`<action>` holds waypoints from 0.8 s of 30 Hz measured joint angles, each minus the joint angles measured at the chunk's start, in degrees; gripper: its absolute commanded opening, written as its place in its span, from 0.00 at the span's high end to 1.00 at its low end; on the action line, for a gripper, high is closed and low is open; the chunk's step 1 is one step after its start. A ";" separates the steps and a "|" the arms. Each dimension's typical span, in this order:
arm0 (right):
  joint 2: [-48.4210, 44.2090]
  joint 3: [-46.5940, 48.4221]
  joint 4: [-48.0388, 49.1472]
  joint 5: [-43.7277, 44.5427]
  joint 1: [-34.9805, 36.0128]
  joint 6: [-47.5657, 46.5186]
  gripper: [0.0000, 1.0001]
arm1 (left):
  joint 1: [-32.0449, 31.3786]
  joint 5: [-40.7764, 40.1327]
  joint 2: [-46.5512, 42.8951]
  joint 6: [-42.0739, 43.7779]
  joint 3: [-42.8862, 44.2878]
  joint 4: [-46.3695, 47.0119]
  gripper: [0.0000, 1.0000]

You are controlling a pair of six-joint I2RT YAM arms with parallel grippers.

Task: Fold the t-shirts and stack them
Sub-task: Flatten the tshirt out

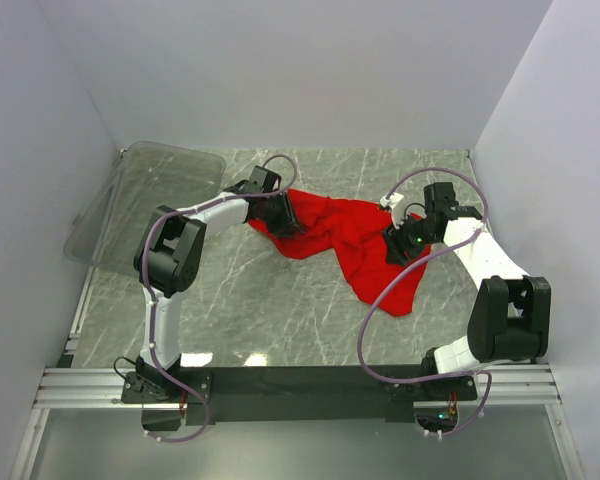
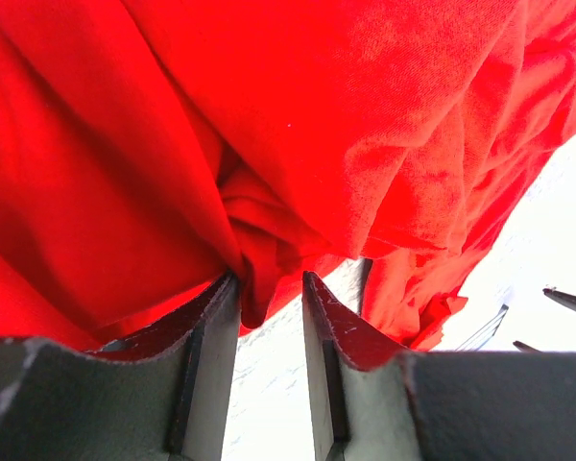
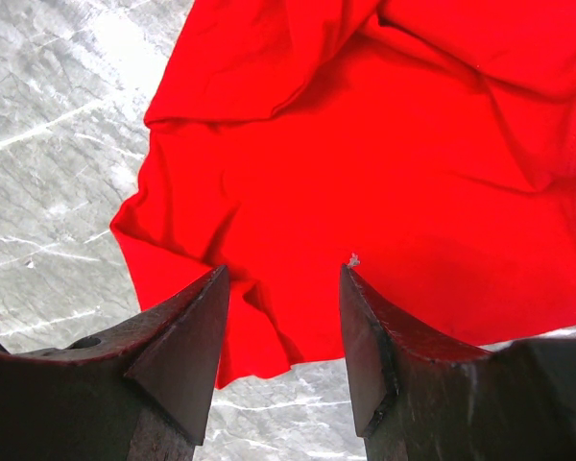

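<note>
A bright red t-shirt (image 1: pixel 342 232) lies crumpled across the middle of the marble table, one end trailing toward the front right. My left gripper (image 1: pixel 280 215) is at the shirt's left end. In the left wrist view its jaws (image 2: pixel 269 283) stand open, and a hanging fold of the t-shirt (image 2: pixel 346 115) dips between the tips against the left finger. My right gripper (image 1: pixel 398 243) hovers over the shirt's right part. In the right wrist view it is open (image 3: pixel 283 274), wide apart over a wrinkled edge of the t-shirt (image 3: pixel 384 163), with nothing pinched.
A clear plastic bin (image 1: pixel 150 200) sits tilted at the back left, beside the left wall. White walls close in both sides and the back. Bare marble table (image 1: pixel 280 310) shows in front of the shirt and beyond its edge in the right wrist view (image 3: pixel 48 144).
</note>
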 measured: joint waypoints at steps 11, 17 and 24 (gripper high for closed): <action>0.04 0.00 0.00 0.00 0.00 0.00 0.43 | 0.00 0.17 -0.26 -0.02 0.04 -1.14 0.63; 0.09 0.00 0.00 0.00 0.00 0.00 0.43 | 0.00 0.63 -1.14 -0.04 0.37 -1.31 0.64; 0.13 0.00 0.00 0.00 0.00 0.00 0.43 | 0.00 1.03 -1.73 -0.04 0.44 -1.88 0.64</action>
